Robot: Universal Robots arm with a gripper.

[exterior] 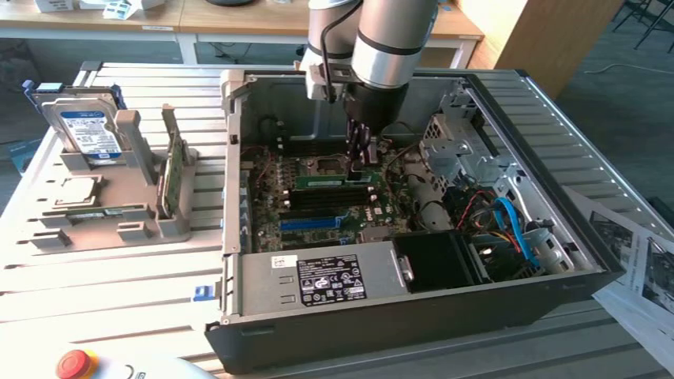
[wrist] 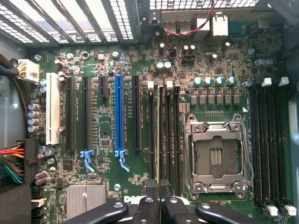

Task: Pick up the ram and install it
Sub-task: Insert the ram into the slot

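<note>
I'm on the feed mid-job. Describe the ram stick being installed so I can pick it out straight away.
Look inside the open computer case, at the bank of long black slots right beside the square metal processor socket. The ram is the thin green stick standing on edge in one of those slots, pinched by the gripper; the slots next to it are bare and black.

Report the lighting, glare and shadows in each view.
Exterior view: daylight washes the slatted table, a highlight streaks the silver arm, and the inside of the computer case sits in shade. Wrist view: the vent grille is blown out white, the motherboard is evenly lit, and the end effector, shut on the ram, reads dark.
</note>
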